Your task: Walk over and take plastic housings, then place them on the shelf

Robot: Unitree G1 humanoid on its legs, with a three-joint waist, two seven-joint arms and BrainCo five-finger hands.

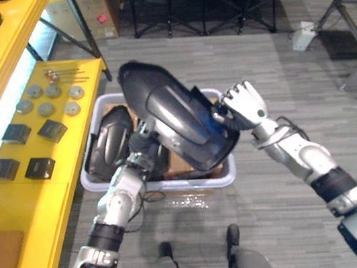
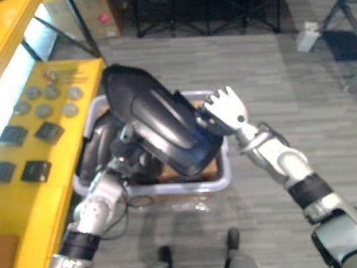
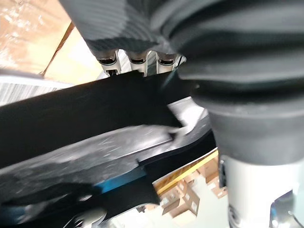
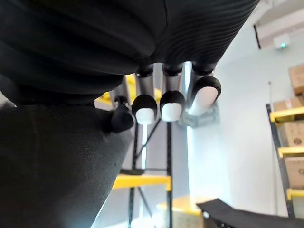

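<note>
Held housing (image 1: 175,115) aloft over bin (image 1: 209,180), beside shelf (image 1: 32,198). Braced right robot hand (image 1: 245,104), fingers closed, against its right edge. Tucked left robot hand (image 1: 144,137) beneath, grip impossible to tell. Judged light, stiff, slick; best clamped at opposite rims.

Raised housing (image 1: 180,123) above bin (image 1: 225,171), shelf (image 1: 13,208) left; second housing (image 1: 112,141) seemingly inside.

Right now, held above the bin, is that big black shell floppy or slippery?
Probably stiff: the plastic housing holds its curved shape while supported from just two sides. Its glossy surface looks slippery, and the right hand grips only its edge, so it could slide toward the bin.
</note>
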